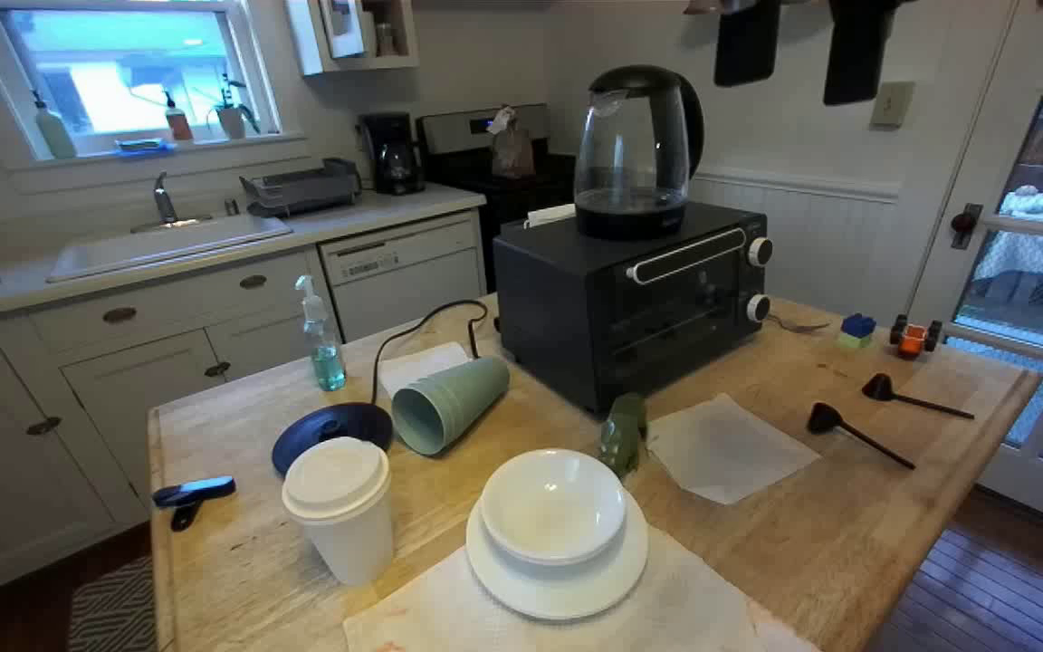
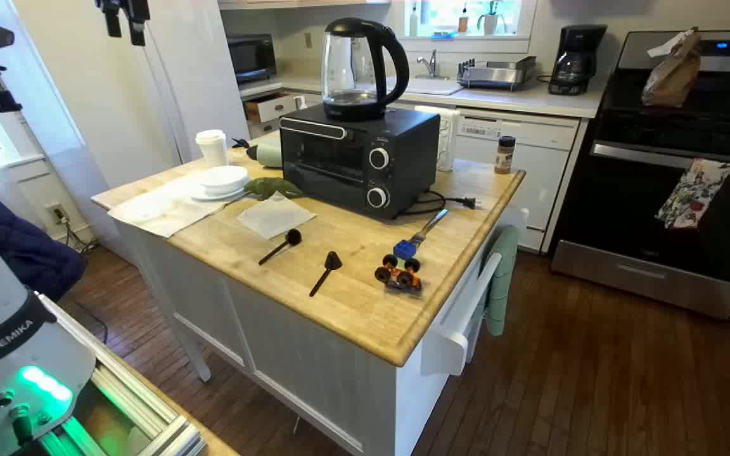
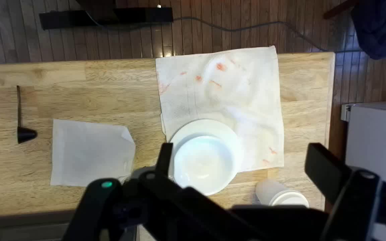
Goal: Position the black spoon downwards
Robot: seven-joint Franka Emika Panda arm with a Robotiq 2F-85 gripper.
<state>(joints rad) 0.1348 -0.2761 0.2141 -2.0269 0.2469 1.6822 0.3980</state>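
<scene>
Two similar black spoons with thin straight handles lie apart on the wooden tabletop; I cannot tell which of them the task means. Nearer the paper sheet lies a black spoon point(image 1: 822, 418) point(image 2: 293, 237) point(image 3: 25, 134). Beyond it, towards the toy car, is another black spoon point(image 1: 880, 388) point(image 2: 333, 260), which is outside the wrist view. High above the table hangs my gripper point(image 1: 800, 77) point(image 2: 125, 38) point(image 3: 240, 150), well away from both spoons. Its jaws stand wide apart with nothing between them. In the wrist view, the plate, bowl and cup show far below.
A toaster oven point(image 1: 540, 317) carries a glass kettle point(image 1: 635, 154). A white bowl point(image 1: 553, 507) sits on a plate point(image 1: 558, 607), beside a lidded cup point(image 1: 340, 534). A paper sheet point(image 1: 730, 448) lies near the spoons. A toy car point(image 2: 398, 272) and blue block point(image 2: 405, 249) are close by.
</scene>
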